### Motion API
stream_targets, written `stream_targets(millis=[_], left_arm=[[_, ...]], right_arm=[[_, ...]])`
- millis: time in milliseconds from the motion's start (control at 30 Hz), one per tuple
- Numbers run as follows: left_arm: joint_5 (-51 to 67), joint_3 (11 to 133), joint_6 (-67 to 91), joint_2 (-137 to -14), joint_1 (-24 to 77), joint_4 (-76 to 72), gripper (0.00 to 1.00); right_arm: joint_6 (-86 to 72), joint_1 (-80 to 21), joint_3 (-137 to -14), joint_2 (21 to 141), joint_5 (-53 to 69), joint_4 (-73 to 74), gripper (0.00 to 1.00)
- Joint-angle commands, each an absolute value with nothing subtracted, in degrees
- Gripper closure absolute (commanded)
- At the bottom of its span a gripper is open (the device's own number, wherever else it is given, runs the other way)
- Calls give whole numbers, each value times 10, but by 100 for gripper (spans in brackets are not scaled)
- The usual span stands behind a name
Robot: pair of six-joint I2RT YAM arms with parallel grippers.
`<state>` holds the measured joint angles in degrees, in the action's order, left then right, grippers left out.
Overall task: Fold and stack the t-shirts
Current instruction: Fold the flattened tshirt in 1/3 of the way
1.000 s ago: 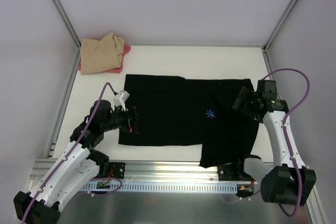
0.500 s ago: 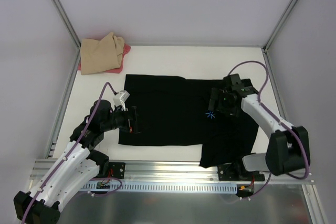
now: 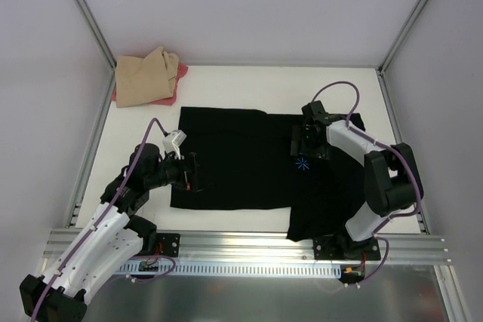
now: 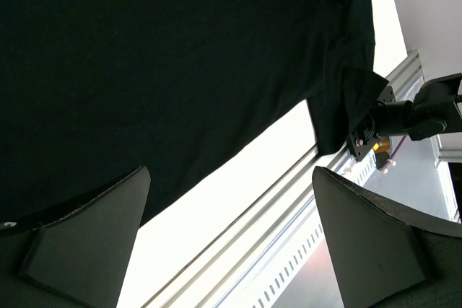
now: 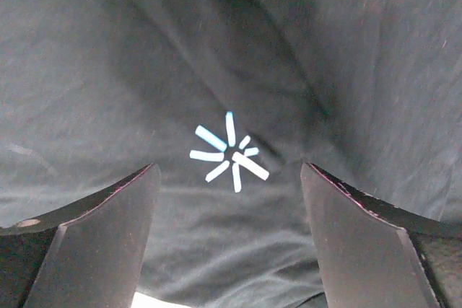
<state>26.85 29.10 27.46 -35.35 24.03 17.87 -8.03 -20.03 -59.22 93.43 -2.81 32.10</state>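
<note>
White table [image 3: 249, 84]: it fills the middle of the top view, with a metal rail [image 3: 249, 250] along its near edge.
Black t-shirt [image 3: 249, 164]: spread flat across the middle of the table, running left to right. Its near-right part reaches the rail and drapes over it.
Tan t-shirt [image 3: 143, 77]: bunched in the far-left corner, well apart from the black one.
Pink-red t-shirt [image 3: 182, 72]: lies under the tan one.
Left gripper [image 4: 231, 171]: jaws spread wide and grasping nothing. It is held up above the black t-shirt's left end, with cloth and a strip of bare table between the fingers [image 4: 86, 236].
Right gripper [image 5: 229, 167]: jaws spread wide and grasping nothing. It hangs over the right half of the black t-shirt, with the chest print framed between the fingers [image 5: 94, 236].
Starburst mark [image 3: 303, 164]: small and light blue, just near of the right gripper in the top view.
Hard to tell: whether the right gripper's fingertips touch the cloth. Only thin edges of the pink-red t-shirt show. The black t-shirt's draped corner hides part of the right arm's base.
</note>
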Motion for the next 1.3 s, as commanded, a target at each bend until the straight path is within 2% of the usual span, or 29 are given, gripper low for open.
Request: stream_targets(millis=[0, 100, 200, 233, 400, 600, 700, 733, 833, 900, 1267], left_arm=[[280, 287, 269, -351, 244, 163, 1], [279, 287, 270, -351, 244, 164, 1], [279, 287, 269, -352, 243, 165, 1], [279, 287, 269, -351, 243, 165, 1], [279, 287, 269, -352, 243, 165, 1], [279, 287, 269, -353, 243, 165, 1], [278, 287, 270, -354, 244, 164, 1], [278, 287, 269, -354, 244, 165, 1], [278, 287, 269, -355, 243, 164, 1], [278, 287, 270, -355, 243, 163, 1], [279, 287, 269, -358, 243, 162, 1]], right_arm=[[-68, -202, -624, 959, -66, 308, 17], [-65, -203, -632, 973, -79, 307, 21], [-62, -202, -637, 978, -99, 308, 27], [-62, -202, -640, 982, -105, 308, 33], [-59, -198, -643, 993, -130, 309, 40], [-58, -192, -637, 1003, -126, 301, 57], [-60, -191, -632, 1005, -119, 298, 73], [-59, -190, -630, 1003, -117, 296, 83], [-60, -190, -627, 998, -108, 295, 95], [-62, -190, -625, 983, -102, 301, 100], [-66, -191, -632, 911, -28, 352, 100]])
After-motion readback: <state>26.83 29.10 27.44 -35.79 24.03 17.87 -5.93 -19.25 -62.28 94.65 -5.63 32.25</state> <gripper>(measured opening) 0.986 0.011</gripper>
